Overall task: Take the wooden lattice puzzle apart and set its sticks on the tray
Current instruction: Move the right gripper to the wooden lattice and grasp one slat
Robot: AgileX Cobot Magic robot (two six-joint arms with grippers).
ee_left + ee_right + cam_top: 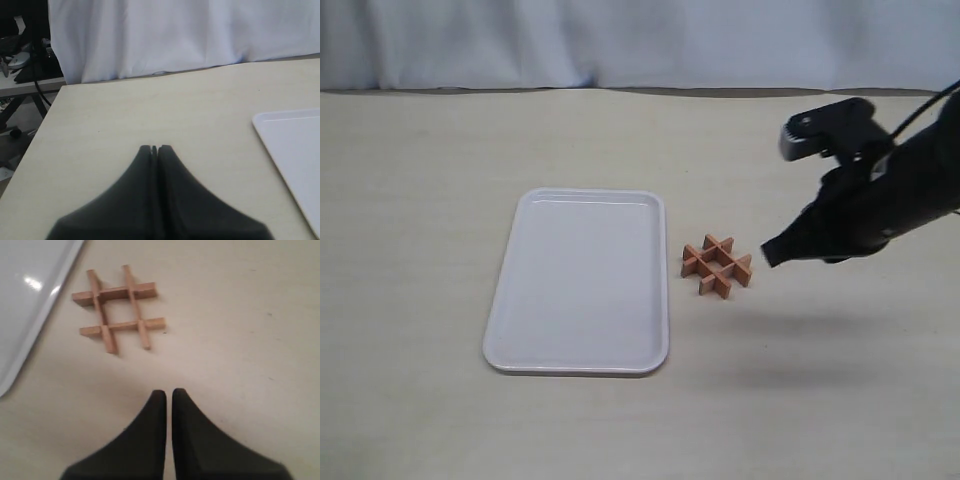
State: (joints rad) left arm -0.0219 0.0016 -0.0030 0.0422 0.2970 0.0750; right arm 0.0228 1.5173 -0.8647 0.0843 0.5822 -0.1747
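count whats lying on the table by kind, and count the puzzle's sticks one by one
white tray: 1
wooden sticks, all interlocked as the lattice puzzle beside the tray: 4
total: 5

Tray point(576, 290): white plastic, glossy, smooth; highlights seen on surface. Wooden lattice puzzle point(717, 265): reddish-brown wood, matt. Table point(440, 150): pale, faintly grained, matt. Backdrop point(620, 40): white cloth, softly creased. Right gripper point(169, 392): black, matt.
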